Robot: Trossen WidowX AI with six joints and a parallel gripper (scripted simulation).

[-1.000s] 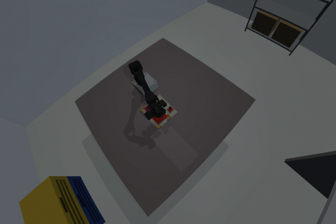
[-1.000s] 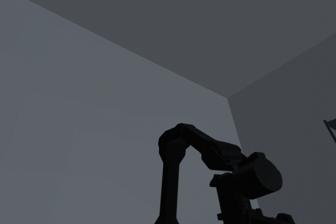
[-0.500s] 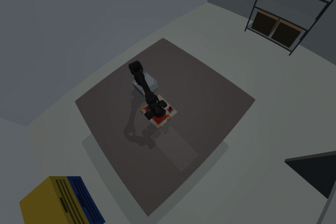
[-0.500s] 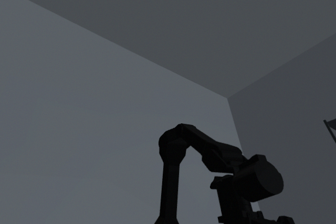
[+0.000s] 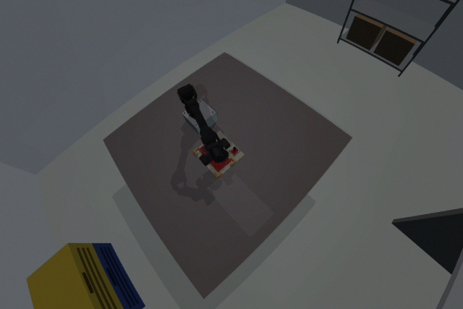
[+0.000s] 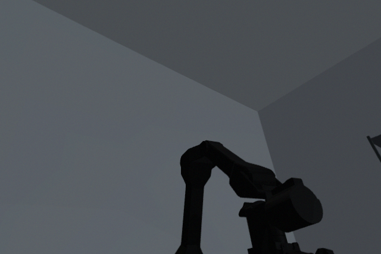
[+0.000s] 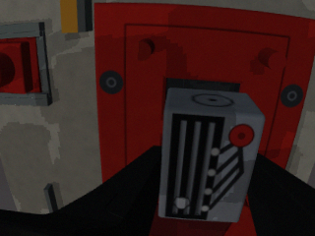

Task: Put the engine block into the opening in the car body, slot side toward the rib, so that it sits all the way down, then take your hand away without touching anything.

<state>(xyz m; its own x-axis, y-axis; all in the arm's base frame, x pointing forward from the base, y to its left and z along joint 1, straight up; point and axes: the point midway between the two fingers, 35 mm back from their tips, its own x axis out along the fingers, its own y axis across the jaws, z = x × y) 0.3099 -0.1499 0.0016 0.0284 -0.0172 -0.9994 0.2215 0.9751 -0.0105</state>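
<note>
The grey engine block (image 7: 197, 162), with dark slots, white dots and a red round cap on its face, is between the fingers of my gripper (image 7: 205, 159) in the wrist view. The gripper is shut on it. The red car body (image 7: 110, 133) (image 5: 219, 166) lies under the block. The dark opening (image 7: 202, 84) shows just behind the block's upper end; the block hides the rest of it. The rib is not visible, and how deep the block sits cannot be told. In the top view the arm covers the block; the exterior view shows only the arm.
Two red pegs (image 7: 147, 47) (image 7: 270, 58) stand on the car body behind the opening. A red part in a grey frame (image 7: 46, 74) is at the left. Yellow corner brackets (image 5: 217, 174) edge the pale board (image 5: 239, 155). A grey box (image 5: 210, 117) is beneath the arm.
</note>
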